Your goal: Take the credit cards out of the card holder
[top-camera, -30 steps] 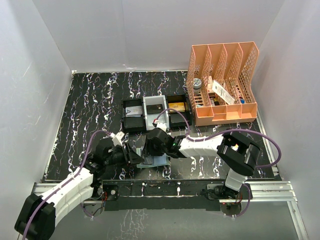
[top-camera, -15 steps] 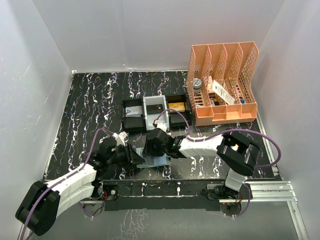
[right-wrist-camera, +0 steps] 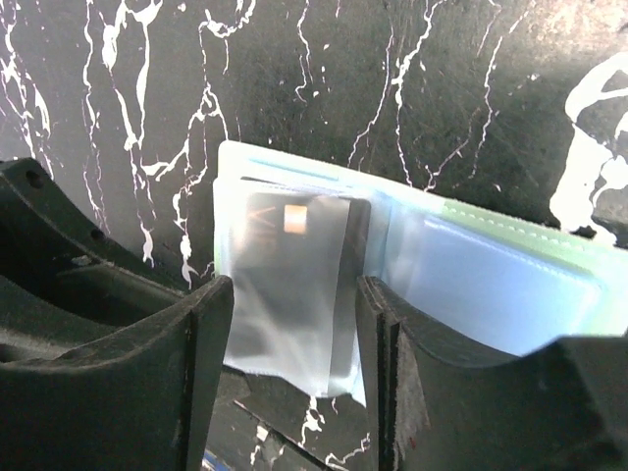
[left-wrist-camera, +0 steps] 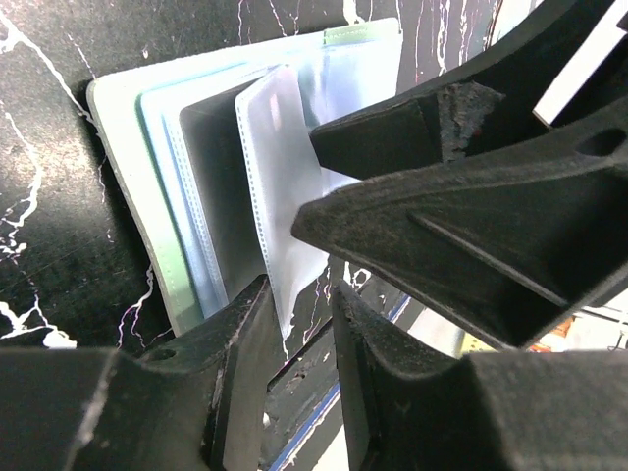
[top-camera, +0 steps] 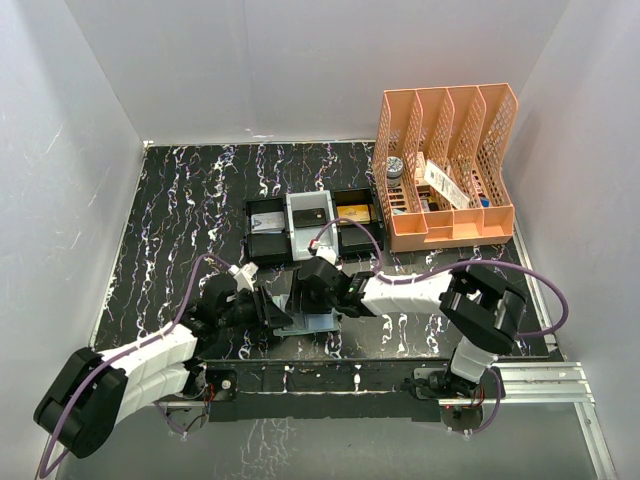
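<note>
At the lower centre of the overhead view, the card holder (top-camera: 318,322) is lying open on the black marbled table (top-camera: 180,220), and both arms are crowding in low over it. The left arm (top-camera: 150,355) is stretching in from the lower left, and the right arm (top-camera: 410,292) is doubling back from the lower right, its forearm running leftward. The left gripper (left-wrist-camera: 299,294) is holding its jaws close around the bottom edge of a raised clear sleeve (left-wrist-camera: 280,177); whether they are pinching it, I cannot tell. The right gripper (right-wrist-camera: 294,294) is standing parted, its fingers (right-wrist-camera: 196,373) flanking a dark credit card (right-wrist-camera: 294,265) tucked inside clear plastic. A small pale square on that card is blurring out, unreadable, and the fingers are covering the holder's lower edge.
</note>
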Robot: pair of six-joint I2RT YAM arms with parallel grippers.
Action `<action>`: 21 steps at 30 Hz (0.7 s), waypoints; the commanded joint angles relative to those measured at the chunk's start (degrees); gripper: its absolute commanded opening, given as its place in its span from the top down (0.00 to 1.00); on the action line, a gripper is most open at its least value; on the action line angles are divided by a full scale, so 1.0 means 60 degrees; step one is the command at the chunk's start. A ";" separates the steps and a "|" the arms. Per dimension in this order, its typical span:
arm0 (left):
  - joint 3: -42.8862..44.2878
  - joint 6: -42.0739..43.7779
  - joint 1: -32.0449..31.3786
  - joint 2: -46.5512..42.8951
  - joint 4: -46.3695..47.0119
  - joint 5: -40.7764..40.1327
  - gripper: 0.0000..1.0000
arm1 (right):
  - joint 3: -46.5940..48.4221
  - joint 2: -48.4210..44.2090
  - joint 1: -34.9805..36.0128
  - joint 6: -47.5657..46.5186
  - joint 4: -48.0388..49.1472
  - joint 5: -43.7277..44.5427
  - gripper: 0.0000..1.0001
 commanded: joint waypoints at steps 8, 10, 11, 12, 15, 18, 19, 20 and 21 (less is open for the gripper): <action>0.0353 0.0046 -0.0106 0.0173 0.0361 -0.0039 0.72 | -0.0253 -0.1633 -0.0061 -0.0011 -0.0764 0.0851 0.50; 0.0426 0.0050 -0.0135 0.0169 0.0291 -0.0040 0.76 | -0.0352 -0.1770 -0.0063 -0.0018 -0.0659 0.0779 0.53; 0.0480 0.0056 -0.0139 0.0140 0.0242 -0.0052 0.78 | -0.0402 -0.1822 -0.0062 -0.0016 -0.0654 0.0782 0.54; 0.0527 0.0070 -0.0148 0.0123 0.0178 -0.0053 0.80 | -0.0452 -0.1886 -0.0063 -0.0018 -0.0661 0.0788 0.55; 0.0674 0.0123 -0.0175 0.0064 -0.0032 -0.0117 0.82 | -0.0619 -0.2126 -0.0075 0.0041 -0.0771 0.0911 0.56; 0.0820 0.0159 -0.0204 0.0072 -0.0174 -0.0170 0.80 | -0.0890 -0.2495 -0.0074 0.0183 -0.0815 0.1037 0.57; 0.0872 0.0174 -0.0237 0.0092 -0.0175 -0.0171 0.78 | -0.1013 -0.2671 -0.0072 0.0247 -0.0815 0.1107 0.57; 0.0930 0.0174 -0.0278 0.0141 -0.0162 -0.0171 0.75 | -0.1151 -0.2849 -0.0076 0.0313 -0.0802 0.1208 0.57; 0.0999 0.0176 -0.0325 0.0209 -0.0144 -0.0158 0.73 | -0.1300 -0.3115 -0.0080 0.0397 -0.0780 0.1319 0.57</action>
